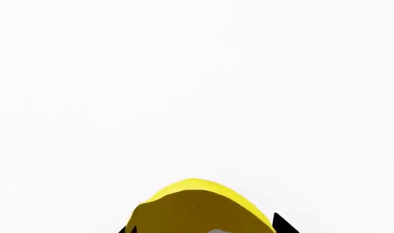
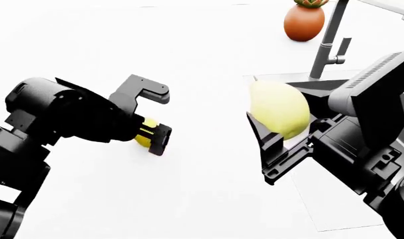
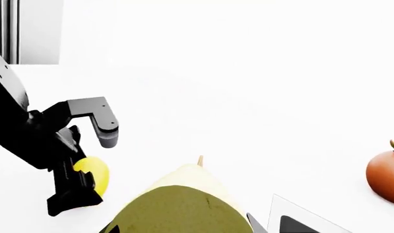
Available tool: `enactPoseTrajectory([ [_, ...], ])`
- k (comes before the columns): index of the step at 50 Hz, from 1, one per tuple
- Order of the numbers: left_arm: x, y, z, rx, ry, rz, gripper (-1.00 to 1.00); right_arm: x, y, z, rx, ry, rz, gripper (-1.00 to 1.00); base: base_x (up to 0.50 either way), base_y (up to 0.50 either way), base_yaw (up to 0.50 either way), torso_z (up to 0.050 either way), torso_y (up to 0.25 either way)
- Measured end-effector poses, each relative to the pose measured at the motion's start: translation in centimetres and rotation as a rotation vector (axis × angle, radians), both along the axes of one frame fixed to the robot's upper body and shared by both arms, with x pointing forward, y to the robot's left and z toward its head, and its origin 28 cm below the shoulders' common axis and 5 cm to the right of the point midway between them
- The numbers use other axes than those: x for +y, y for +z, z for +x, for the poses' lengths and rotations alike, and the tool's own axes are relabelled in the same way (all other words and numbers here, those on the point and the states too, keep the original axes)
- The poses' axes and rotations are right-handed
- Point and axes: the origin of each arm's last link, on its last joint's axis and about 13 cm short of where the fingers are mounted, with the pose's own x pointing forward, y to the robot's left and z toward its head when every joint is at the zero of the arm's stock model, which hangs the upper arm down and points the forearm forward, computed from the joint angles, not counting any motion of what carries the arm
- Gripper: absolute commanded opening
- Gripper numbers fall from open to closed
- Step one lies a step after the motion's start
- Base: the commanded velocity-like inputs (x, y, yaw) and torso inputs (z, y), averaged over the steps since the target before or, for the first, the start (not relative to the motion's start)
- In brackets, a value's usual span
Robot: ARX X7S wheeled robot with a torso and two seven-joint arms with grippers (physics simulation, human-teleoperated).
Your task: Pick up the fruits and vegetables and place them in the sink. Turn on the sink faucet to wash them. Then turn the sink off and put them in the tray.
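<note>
Lemon [image 2: 147,133] is sitting between the jaws of the left pincer [image 2: 155,117], low over the white bench [image 2: 188,45]; only a sliver of its yellow skin is showing between the black fingers in the head view, while the left wrist view is showing its rounded top right at the pincer's mouth. Whether those jaws are actually pressing on it I cannot tell: the upper finger is standing clear above the fruit. The larger pale yellow-green fruit [image 2: 279,108] is being held clamped in the right pincer [image 2: 287,137], lifted off the bench, its bulk bulging out above the jaws and its pointed tip aiming away from the wrist.

Both are looking smooth, rounded and firm, so I am judging them light but slippery: a curved, glossy skin is likely to squirt out if squeezed off-centre. The lemon is best taken across its short middle, jaws on opposite flanks. The bigger fruit is riding with much of its mass beyond the fingers, so it may be prone to tipping during travel.

Just behind the right pincer, the sink [image 2: 301,84] is partly hidden, with the faucet [image 2: 326,42] rising beyond it and the orange-brown pot [image 2: 303,22] further back.
</note>
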Motion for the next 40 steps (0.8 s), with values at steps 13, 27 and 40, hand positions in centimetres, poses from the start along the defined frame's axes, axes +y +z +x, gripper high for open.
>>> enactPoseTrajectory([
  [13,0.3,2.9,-2.6,-0.163,-0.081,-0.101,-1.00,-0.4,-0.3,-0.5,0.006,0.003,-0.018,-1.00,0.00,0.00,0.00,0.000,0.000],
  [27,1.6,7.3,-6.0,-0.378,-0.127,-0.195,-1.00,-0.9,-0.5,-0.8,0.002,0.000,-0.008,-1.00,-0.05,-0.41,0.00,0.000,0.000],
  [40,1.8,8.6,-7.3,-0.467,-0.138,-0.186,-1.00,-1.7,-0.2,-1.0,-0.033,-0.043,0.029,-1.00,-0.06,-0.50,0.00,0.000,0.000],
])
